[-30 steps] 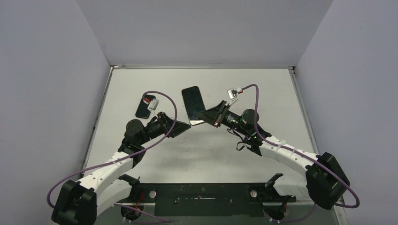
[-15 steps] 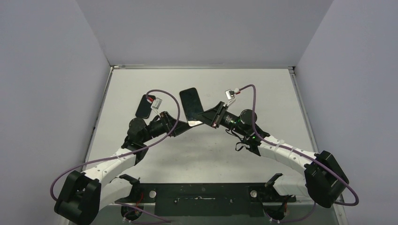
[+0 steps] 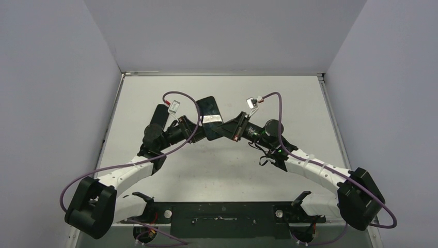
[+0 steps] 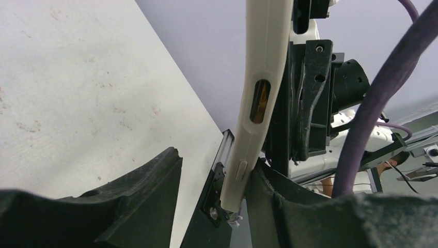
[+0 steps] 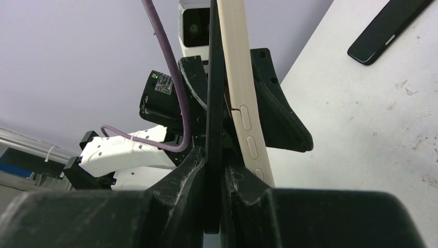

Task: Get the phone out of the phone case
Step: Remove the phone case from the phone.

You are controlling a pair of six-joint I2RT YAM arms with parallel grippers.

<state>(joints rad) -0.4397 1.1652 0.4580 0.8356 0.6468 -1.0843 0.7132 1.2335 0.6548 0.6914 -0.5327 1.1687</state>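
My right tool (image 5: 214,170) pinches the dark phone (image 5: 213,98), holding it roughly flat above the tabletop (image 5: 361,129) so the cream phone case (image 5: 240,93) can peel off. My left tool (image 4: 214,166) is spread astride that case, one finger touching it. A black slab (image 5: 388,25) lies at nine o'clock, well apart, and there is open room toward twelve.

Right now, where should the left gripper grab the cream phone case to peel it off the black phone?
Probably clamp the cream phone case on its long buttoned edge, from the left arm's side: there it stands gapped off the black phone, which the right gripper pinches edge-on. The left gripper sits open around that edge.
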